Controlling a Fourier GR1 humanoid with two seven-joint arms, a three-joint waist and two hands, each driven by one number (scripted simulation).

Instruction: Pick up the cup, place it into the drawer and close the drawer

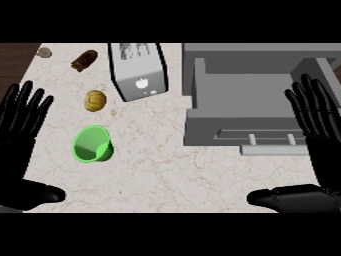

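Both hands are spread wide and hold nothing: the left hand (14,125) stands at the view's left edge with fingers up, and the right hand (322,125) does the same at the right, in front of the open grey drawer (239,87). Standing upright on the marble counter (165,175), the green cup (92,144) sits near the left hand, just below a small round brown pastry (95,100), with a toaster (137,70) farther back

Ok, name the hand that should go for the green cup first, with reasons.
Left. The left hand is open beside the green cup, which stands on the counter's left side. The right hand, also open, is over the open drawer, farther off.
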